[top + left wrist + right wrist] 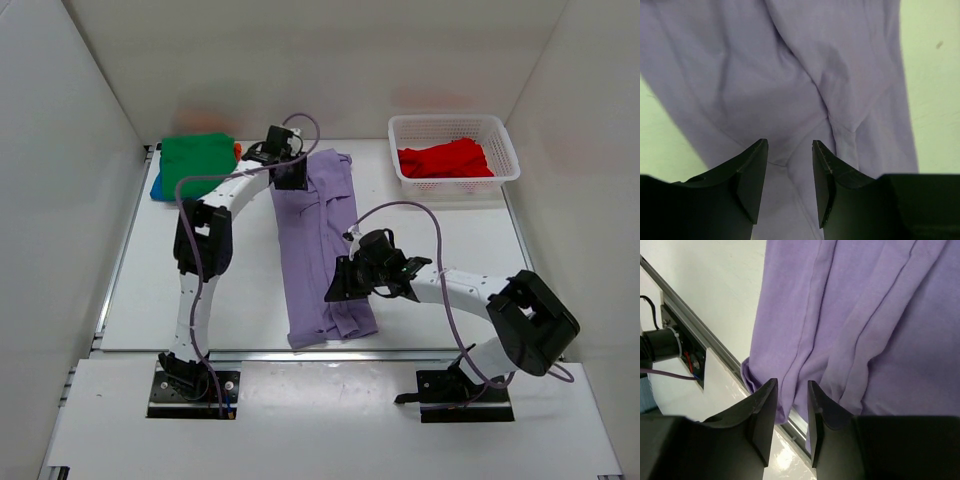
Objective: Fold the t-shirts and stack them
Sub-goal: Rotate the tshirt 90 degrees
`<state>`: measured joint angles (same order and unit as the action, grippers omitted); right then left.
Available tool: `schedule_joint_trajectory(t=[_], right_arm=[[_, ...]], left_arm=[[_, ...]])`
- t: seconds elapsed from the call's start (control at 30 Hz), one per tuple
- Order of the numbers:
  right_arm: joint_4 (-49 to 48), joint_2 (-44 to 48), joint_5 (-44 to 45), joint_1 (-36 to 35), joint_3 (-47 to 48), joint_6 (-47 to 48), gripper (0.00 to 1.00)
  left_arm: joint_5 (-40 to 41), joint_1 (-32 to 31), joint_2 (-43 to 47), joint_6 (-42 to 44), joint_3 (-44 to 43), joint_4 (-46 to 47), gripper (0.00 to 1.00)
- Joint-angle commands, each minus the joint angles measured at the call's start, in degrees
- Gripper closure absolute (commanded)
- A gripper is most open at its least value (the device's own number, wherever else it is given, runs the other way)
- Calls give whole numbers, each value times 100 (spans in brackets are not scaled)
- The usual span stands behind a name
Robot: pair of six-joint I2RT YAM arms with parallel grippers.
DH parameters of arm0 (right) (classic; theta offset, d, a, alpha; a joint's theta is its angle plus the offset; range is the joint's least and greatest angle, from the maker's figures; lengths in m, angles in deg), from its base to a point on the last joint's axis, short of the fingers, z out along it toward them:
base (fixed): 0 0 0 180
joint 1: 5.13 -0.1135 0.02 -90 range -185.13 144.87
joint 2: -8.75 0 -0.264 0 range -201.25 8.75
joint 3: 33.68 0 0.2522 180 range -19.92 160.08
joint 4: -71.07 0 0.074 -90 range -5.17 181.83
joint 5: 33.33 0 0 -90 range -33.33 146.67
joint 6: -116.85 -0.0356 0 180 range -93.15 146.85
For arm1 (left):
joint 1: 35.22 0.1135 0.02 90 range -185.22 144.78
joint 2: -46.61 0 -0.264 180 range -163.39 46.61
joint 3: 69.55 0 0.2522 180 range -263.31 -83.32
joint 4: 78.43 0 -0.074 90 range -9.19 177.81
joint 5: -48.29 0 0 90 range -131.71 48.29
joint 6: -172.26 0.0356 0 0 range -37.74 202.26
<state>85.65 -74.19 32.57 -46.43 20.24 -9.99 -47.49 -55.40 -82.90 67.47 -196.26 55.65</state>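
A lavender t-shirt (315,250) lies lengthwise down the middle of the table, folded into a long narrow strip, its near end at the table's front edge. My left gripper (292,178) is open over the shirt's far end; in the left wrist view its jaws (790,145) stand apart above wrinkled lavender cloth (790,75). My right gripper (338,285) is open over the shirt's near right edge; its jaws (792,385) hover above the folds (865,315). A green shirt (195,155) lies folded on a blue one (158,187), with an orange sliver (237,150) beside it. A red shirt (445,160) lies in the basket.
A white mesh basket (455,121) stands at the far right. The folded stack is at the far left corner. A metal rail (690,325) runs along the table's front edge, below the shirt's near end. White walls close in the left, right and back.
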Motion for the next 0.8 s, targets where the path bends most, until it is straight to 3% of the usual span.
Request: schedule_joint_trajectory(t=[0.0, 0.23, 0.4, 0.47, 0.77], right_arm=[[83, -91, -174, -10, 246, 230, 72], [471, -459, -227, -300, 519, 537, 66], [525, -118, 28, -213, 264, 634, 66], [568, 223, 45, -64, 116, 686, 66], [1130, 1253, -24, 763, -474, 924, 62]], left_arm=[[296, -109, -143, 152, -131, -255, 48], [569, -240, -329, 318, 61, -466, 48], [526, -161, -58, 266, 491, -642, 50], [368, -117, 407, 178, 1123, -450, 51], [-405, -476, 4351, -638, 5998, 1000, 50]])
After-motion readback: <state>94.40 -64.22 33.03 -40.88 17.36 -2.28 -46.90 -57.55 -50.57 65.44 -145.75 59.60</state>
